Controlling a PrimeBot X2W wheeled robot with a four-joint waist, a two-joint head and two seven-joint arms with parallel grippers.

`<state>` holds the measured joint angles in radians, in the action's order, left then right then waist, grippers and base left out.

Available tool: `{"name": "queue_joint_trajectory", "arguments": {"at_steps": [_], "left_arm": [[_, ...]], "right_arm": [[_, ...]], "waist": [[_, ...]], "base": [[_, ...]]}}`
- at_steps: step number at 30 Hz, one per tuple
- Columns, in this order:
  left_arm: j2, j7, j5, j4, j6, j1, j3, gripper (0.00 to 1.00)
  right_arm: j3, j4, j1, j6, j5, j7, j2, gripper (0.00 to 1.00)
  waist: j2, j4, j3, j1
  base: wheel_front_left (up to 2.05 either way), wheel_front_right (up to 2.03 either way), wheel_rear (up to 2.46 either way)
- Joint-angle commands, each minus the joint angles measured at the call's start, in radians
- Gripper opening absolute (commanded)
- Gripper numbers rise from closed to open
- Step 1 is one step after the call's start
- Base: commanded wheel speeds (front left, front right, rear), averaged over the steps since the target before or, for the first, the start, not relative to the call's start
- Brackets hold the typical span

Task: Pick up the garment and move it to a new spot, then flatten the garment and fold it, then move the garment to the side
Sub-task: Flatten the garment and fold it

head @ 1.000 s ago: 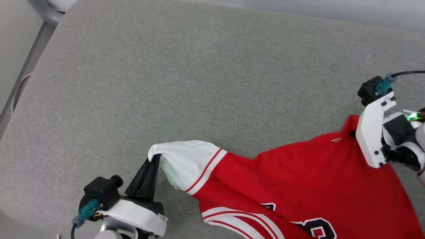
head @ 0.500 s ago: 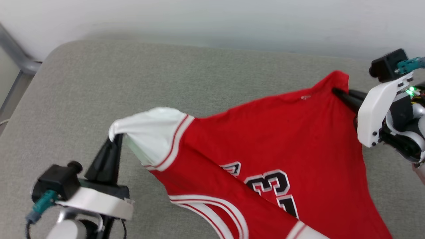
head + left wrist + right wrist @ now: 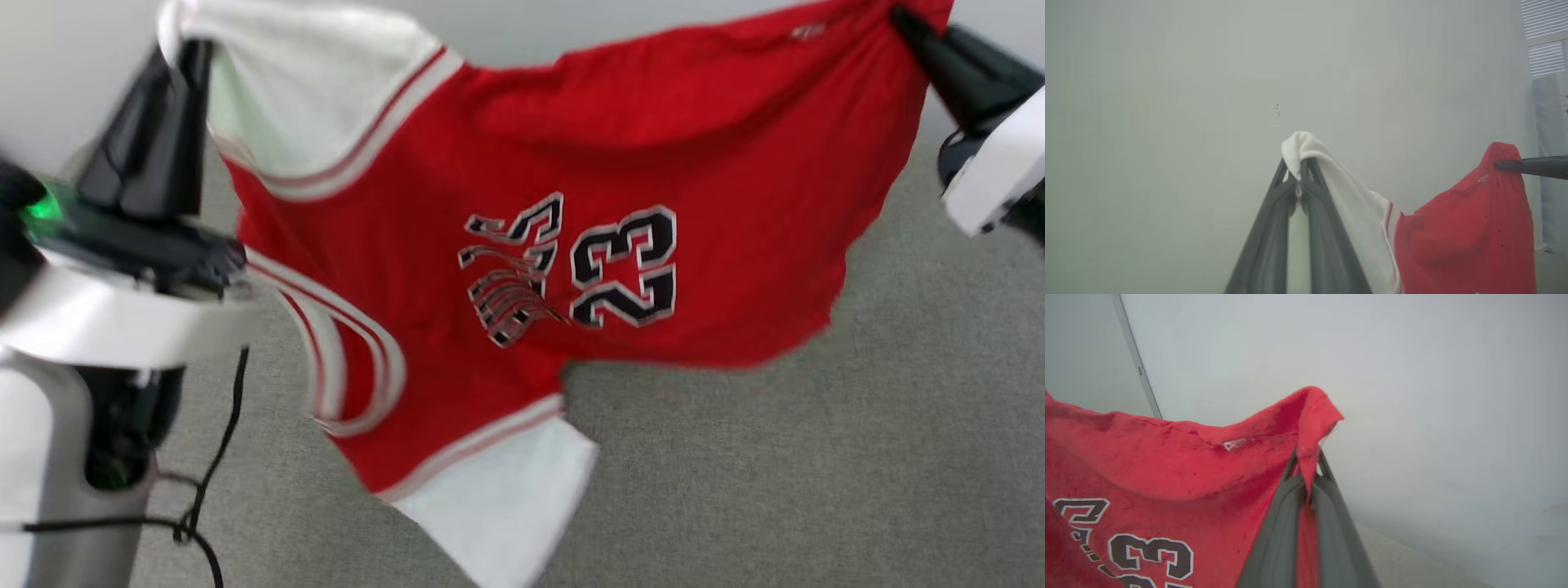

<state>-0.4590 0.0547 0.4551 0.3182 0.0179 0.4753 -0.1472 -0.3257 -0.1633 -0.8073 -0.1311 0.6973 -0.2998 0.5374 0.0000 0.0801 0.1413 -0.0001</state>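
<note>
The garment (image 3: pixel 653 155), a red jersey with white sleeves and a black 23 on its front, hangs in the air above the grey cushion (image 3: pixel 816 457). My left gripper (image 3: pixel 186 51) is shut on the tip of one white sleeve (image 3: pixel 1300 147) at the upper left. At the upper right, my right gripper (image 3: pixel 902 16) is shut on a red corner of the hem (image 3: pixel 1310 416). The cloth stretches between the two grips and sags below them. A second white sleeve (image 3: pixel 506 498) dangles lowest, near the cushion.
A pale wall (image 3: pixel 1208 81) stands behind the cushion. A grey metal post (image 3: pixel 1133 359) runs along that wall in the right wrist view. A black cable (image 3: pixel 204 482) hangs from my left arm at the lower left.
Both grippers have risen and spread, lifting the jersey off the cushion until it hangs free with its number showing. The head camera has tilted up as well.
</note>
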Motion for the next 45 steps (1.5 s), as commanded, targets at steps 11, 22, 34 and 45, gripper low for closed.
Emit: {"name": "queue_joint_trajectory", "arguments": {"at_steps": [11,22,34,45], "left_arm": [[0.002,-0.092,0.052,-0.14,0.063,0.478,-0.022,0.0],[0.015,-0.069,0.058,-0.452,0.098,0.974,-0.059,0.0],[0.004,0.002,0.086,-0.716,0.111,1.26,-0.142,0.0],[-0.063,0.121,0.18,-0.762,0.111,0.99,-0.226,0.0]], "right_arm": [[0.128,0.027,-0.282,0.001,-0.117,-0.092,-0.061,0.0],[0.126,-0.139,-0.678,0.001,-0.224,-0.069,-0.094,0.0],[0.027,-0.377,-0.973,0.001,-0.24,0.049,-0.104,0.0],[-0.143,-0.453,-0.739,0.001,-0.119,0.152,-0.061,0.0]], "waist": [[0.0,-0.015,0.207,0.0001],[0.0,-0.009,0.387,0.0001],[0.0,-0.007,0.511,0.0001],[0.0,-0.01,0.489,0.0001]], "base": [[0.0,0.0,0.0],[0.0,0.0,0.0],[0.0,0.0,0.0],[0.0,0.0,0.0]]}}
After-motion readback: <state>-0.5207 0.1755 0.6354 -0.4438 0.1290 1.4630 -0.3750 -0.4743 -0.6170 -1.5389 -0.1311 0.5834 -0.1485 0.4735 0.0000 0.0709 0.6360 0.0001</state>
